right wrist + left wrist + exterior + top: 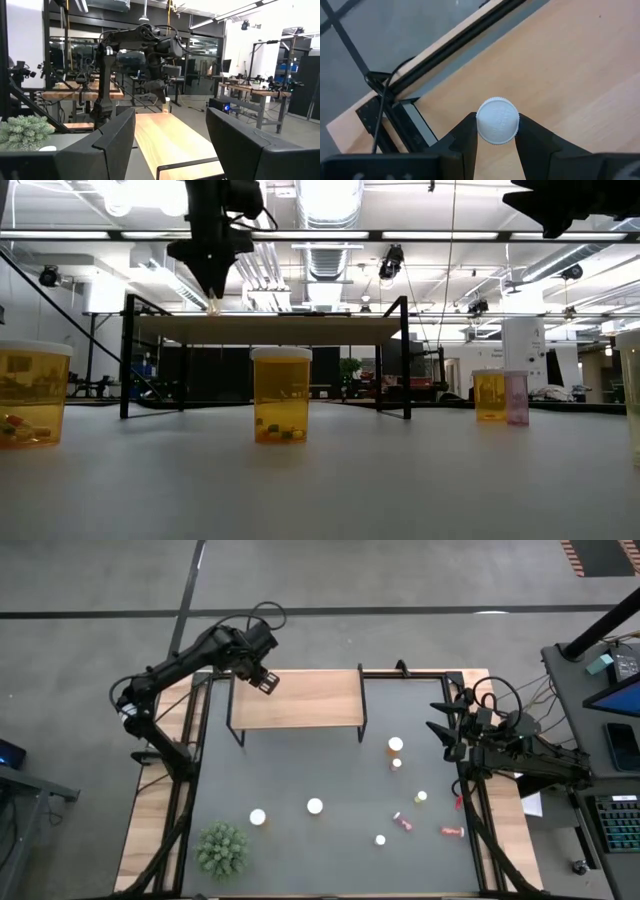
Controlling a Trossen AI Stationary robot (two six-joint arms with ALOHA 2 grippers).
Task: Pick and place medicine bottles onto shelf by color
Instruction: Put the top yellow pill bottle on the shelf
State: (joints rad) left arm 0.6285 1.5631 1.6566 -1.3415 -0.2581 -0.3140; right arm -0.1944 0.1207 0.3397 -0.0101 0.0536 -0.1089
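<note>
Left claw: clamped on a white-capped medicine bottle, over the left end of the shelf.
Right claw: fingers apart, waiting at the tabletop's right edge.
Other bottles: scattered on the tabletop.

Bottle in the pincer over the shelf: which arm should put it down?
The left. Its pincer is shut on a white-capped bottle, right over the shelf's left end, so it likely only needs to lower and let go. The right pincer waits open at the table's right edge, holding nothing.
</note>
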